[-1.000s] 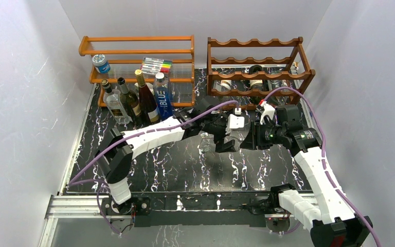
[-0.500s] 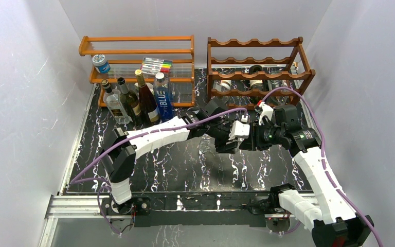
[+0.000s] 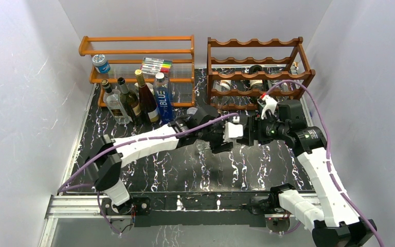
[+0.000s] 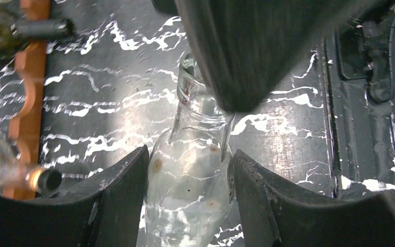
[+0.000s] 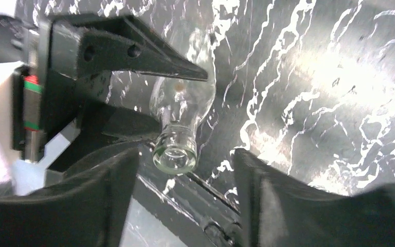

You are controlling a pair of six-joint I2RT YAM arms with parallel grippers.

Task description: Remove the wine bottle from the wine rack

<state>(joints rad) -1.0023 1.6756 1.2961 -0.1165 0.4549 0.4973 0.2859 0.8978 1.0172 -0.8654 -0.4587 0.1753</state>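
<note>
Pinching the clear wine bottle (image 4: 190, 175) at its shoulder, the left jaws grip slippery, fragile, likely light glass; the right jaws stand spread around its neck.

"BLUE" on blue bottle (image 3: 163, 96)

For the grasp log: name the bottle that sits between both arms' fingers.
The clear glass bottle at mid-table, its body pinched by the left fingers. Other bottles stand beside the orange shelf or lie in the wine rack.
</note>
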